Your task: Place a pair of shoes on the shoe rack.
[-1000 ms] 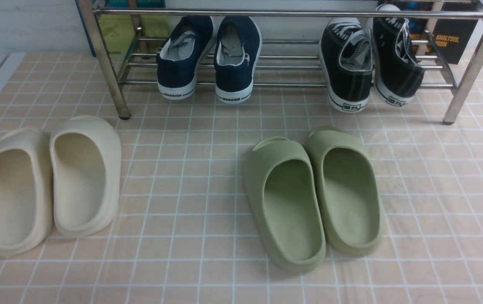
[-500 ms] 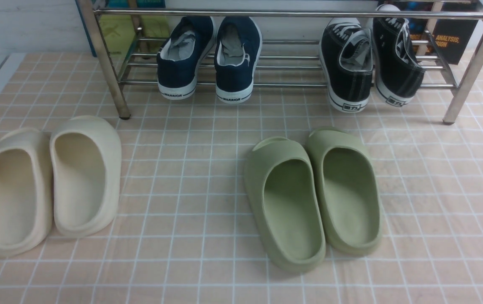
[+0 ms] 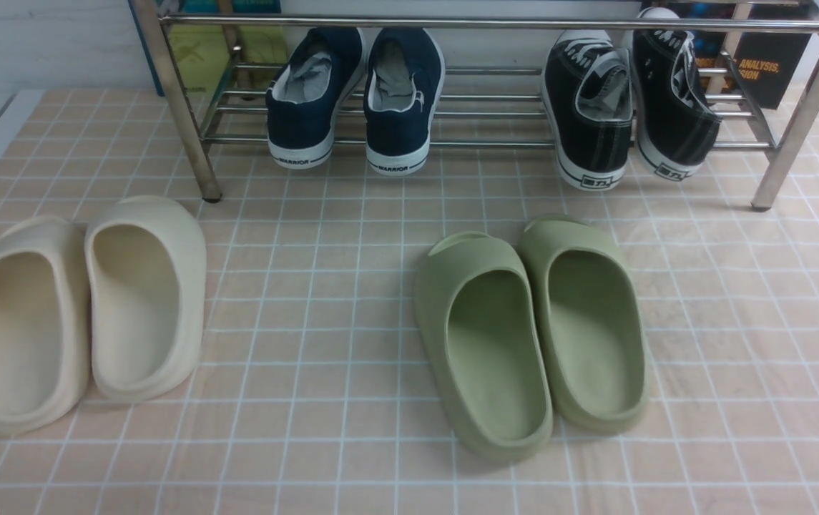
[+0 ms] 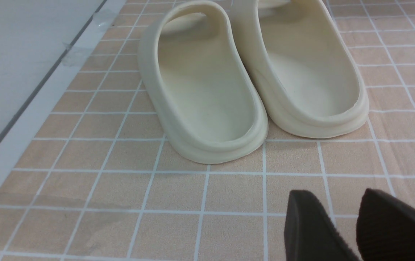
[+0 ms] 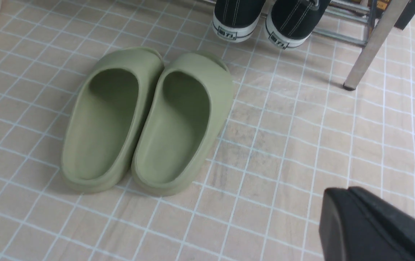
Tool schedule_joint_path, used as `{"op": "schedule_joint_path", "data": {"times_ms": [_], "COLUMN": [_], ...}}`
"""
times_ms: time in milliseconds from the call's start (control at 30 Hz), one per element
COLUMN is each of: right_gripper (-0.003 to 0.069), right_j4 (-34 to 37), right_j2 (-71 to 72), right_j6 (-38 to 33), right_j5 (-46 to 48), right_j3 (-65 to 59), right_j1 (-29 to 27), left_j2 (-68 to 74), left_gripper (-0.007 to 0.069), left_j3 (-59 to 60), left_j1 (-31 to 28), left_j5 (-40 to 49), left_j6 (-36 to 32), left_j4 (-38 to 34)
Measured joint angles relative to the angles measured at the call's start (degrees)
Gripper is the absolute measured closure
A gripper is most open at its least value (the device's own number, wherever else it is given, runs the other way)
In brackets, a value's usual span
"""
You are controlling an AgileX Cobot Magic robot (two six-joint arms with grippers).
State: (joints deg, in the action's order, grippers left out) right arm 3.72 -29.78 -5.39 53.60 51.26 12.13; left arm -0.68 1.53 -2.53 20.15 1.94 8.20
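Left gripper [image 4: 341, 232] with two matte dark brownish-black fingers [image 4: 310, 228], blunt rounded tips, one finger faintly ribbed on its face, right gripper [image 5: 370, 224] a smooth black wedge with rounded corners and a bevelled edge

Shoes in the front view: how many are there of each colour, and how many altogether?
Black sneakers, on the shoe rack: 2
Navy sneakers, on the rack: 2
Green slides, on the floor: 2
Cream slides, on the floor: 2
Total: 8 shoes
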Motion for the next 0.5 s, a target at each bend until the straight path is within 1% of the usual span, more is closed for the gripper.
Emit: {"op": "schedule_joint_path", "data": {"times_ms": [200,300,333,367,400,500], "right_gripper": [0.0678,0.0678,0.0678,0.0678,0.0678,0.0678], "right_j4": [-1.0,-2.6,-2.8,-4.9,-6.1,-11.9], "right_j2": [1.5,5.7,6.0,9.1,10.6,15.6], "right_j6": [0.1,1.6,1.8,4.2,5.4,12.9], "right_j5": [-6.4,-14.4,-15.0,-20.7,-23.7,-30.5], "right_j3": [-3.9,-10.4,-10.9,-15.8,-18.1,-25.7], "right_j1": [0.0,0.0,0.0,0.0,0.0,0.0], "left_j2": [0.0,0.0,0.0,0.0,0.0,0.0], "left_gripper": [0.0386,0.0386,0.0386,0.0386,0.0386,0.0386], "left_j3": [0.0,0.0,0.0,0.0,0.0,0.0], "left_j1": [0.0,0.0,0.0,0.0,0.0,0.0], "left_j5": [0.0,0.0,0.0,0.0,0.0,0.0], "left_j6": [0.0,0.0,0.0,0.0,0.0,0.0], "left_j4": [0.0,0.0,0.0,0.0,0.0,0.0]}}
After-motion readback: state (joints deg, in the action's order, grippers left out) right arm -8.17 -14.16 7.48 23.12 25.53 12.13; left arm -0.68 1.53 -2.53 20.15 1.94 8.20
